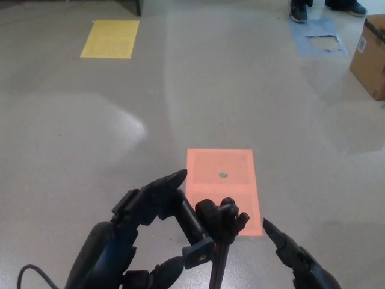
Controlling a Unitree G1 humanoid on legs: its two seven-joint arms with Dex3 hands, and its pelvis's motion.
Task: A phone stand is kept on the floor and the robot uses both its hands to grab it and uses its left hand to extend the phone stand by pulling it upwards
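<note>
stand [218, 232]: black, upright on floor [240, 90], bottom centre; clamp head tilted, pole runs down out of frame
left hand [135, 235]: at clamp's left side, fingers [157, 189] curled over its top, thumb [159, 274] below; wrapped round clamp but not seen closed tight, looks open
right hand [298, 259]: low right, just beside stand, not touching; one pointed finger shows, rest cut off, can't tell if open or closed
orange patch [221, 180]: on floor behind stand
yellow patch [110, 38]: far left
blue patch [319, 37]: far right, torn; person's shoes [299, 9] at its edge
box [370, 57]: cardboard, right edge
</note>
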